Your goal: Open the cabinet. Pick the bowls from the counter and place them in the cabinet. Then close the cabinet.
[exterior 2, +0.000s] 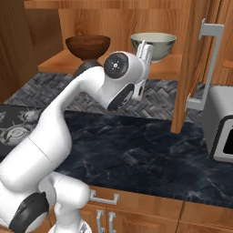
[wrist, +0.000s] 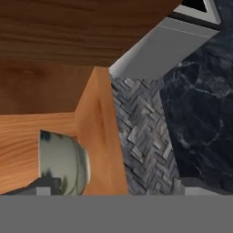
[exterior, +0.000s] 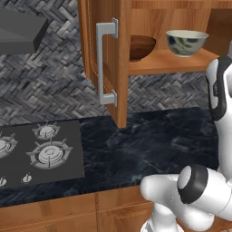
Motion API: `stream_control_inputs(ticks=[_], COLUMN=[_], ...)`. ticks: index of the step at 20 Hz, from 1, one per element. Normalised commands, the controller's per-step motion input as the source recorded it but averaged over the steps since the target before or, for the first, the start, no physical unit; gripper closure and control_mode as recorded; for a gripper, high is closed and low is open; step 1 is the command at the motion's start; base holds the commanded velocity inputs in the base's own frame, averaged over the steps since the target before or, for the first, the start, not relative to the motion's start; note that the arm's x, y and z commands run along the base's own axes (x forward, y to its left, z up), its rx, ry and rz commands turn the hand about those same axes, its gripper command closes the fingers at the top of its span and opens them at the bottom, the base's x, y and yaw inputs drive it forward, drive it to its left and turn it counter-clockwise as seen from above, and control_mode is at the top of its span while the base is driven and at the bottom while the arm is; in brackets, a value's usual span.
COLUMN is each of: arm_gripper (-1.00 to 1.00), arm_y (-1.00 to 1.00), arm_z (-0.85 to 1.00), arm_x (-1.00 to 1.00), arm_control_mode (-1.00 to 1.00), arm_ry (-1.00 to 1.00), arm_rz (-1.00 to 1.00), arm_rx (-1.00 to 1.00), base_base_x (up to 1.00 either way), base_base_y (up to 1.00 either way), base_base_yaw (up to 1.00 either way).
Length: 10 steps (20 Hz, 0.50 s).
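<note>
Two bowls [exterior: 186, 42] on open cabinet [exterior: 172, 62] shelf; counter [exterior: 154, 145] bare.

Dark grey gas hob [exterior: 38, 154] with burners, grey herringbone backsplash [exterior: 50, 95], range hood [exterior: 20, 31] — silver toaster oven [exterior 2: 221, 129], lower wooden drawers [exterior 2: 136, 211]

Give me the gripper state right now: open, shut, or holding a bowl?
Gripper: open. The jaws are spread apart in the hand view. It holds nothing: both the cream bowl and the wooden bowl sit on the cabinet shelf.
</note>
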Motion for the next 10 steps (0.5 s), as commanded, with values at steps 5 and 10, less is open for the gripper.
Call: stream_control_inputs(ticks=[5, 10], arm_gripper=[-1.0, -1.0], arm_y=[0.0, 0.0], arm_z=[0.0, 0.0], arm_x=[-0.77, -0.9], arm_control_mode=[-1.0, -1.0], arm_ry=[-0.01, -0.11], arm_rz=[0.04, 0.1], arm_rx=[-0.01, 0.0], base_base_x=[0.0, 0.0], base_base_y=[0.0, 0.0], base_base_yaw=[0.0, 0.0])
